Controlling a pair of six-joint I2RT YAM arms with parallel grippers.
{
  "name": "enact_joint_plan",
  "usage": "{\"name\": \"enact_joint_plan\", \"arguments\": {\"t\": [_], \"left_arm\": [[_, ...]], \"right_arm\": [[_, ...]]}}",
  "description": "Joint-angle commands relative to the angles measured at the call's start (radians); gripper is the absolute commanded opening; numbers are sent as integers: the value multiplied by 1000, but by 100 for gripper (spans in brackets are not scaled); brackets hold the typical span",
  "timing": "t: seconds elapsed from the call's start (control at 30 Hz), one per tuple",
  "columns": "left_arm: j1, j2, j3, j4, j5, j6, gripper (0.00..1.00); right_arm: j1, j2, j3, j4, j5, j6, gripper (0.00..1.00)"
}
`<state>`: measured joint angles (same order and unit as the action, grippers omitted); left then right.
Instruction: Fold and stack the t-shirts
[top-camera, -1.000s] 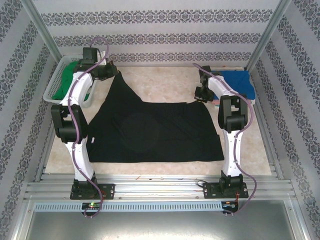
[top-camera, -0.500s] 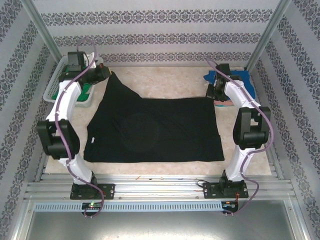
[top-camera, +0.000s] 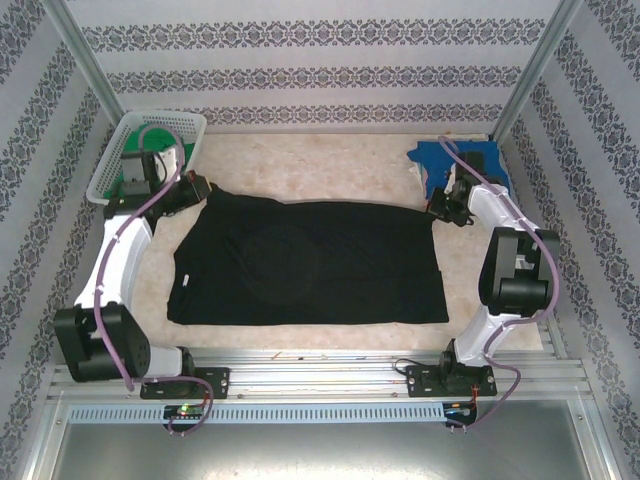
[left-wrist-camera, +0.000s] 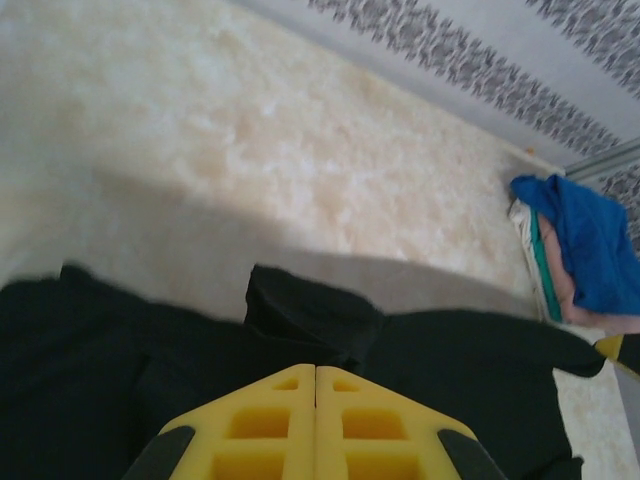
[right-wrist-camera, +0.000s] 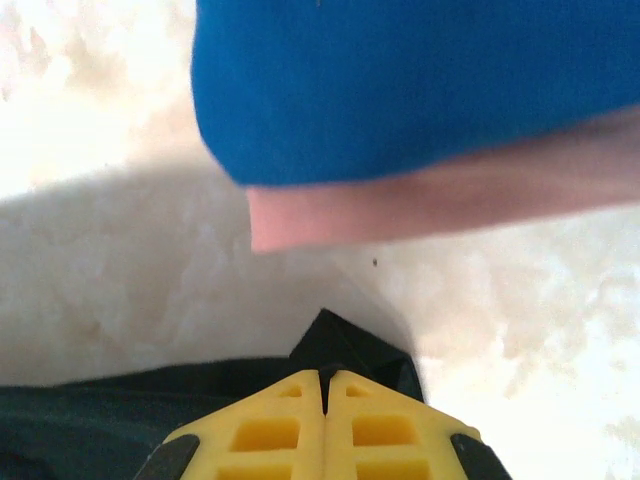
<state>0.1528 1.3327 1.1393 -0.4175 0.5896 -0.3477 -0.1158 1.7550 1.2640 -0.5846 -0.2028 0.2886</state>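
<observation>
The large black t-shirt (top-camera: 310, 262) lies spread across the middle of the table. My left gripper (top-camera: 196, 190) is shut on its far left corner, and in the left wrist view the yellow fingers (left-wrist-camera: 316, 367) pinch a bunched fold of the black cloth (left-wrist-camera: 310, 315). My right gripper (top-camera: 438, 207) is shut on the far right corner (right-wrist-camera: 352, 350), pinched at its own tips (right-wrist-camera: 322, 372). The far edge runs taut between the two grippers. A folded blue t-shirt (top-camera: 467, 163) lies on a pink one (right-wrist-camera: 450, 205) at the back right. A green t-shirt (top-camera: 133, 160) sits in the basket.
The white lattice basket (top-camera: 160, 121) stands at the back left, just behind my left arm. The blue and pink stack (left-wrist-camera: 585, 240) sits close behind my right gripper. Patterned walls and metal posts enclose the table; bare tabletop (top-camera: 320, 165) lies beyond the black shirt.
Both grippers moved outward and toward the near side with the shirt's far corners. The left peak is still raised, and the far edge is now straight.
</observation>
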Motion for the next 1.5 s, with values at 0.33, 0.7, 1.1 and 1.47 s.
{"name": "enact_joint_plan", "arguments": {"t": [0.33, 0.7, 1.1, 1.47], "left_arm": [[13, -366, -299, -56, -131, -95, 0], [13, -481, -357, -221, -106, -84, 0], [9, -543, -463, -223, -64, -131, 0], [4, -667, -472, -284, -155, -233, 0]], "right_arm": [[-11, -74, -184, 16, 41, 52, 0], [-28, -129, -264, 14, 62, 92, 0], [-28, -186, -349, 40, 75, 122, 0], [-29, -195, -376, 43, 82, 136, 0]]}}
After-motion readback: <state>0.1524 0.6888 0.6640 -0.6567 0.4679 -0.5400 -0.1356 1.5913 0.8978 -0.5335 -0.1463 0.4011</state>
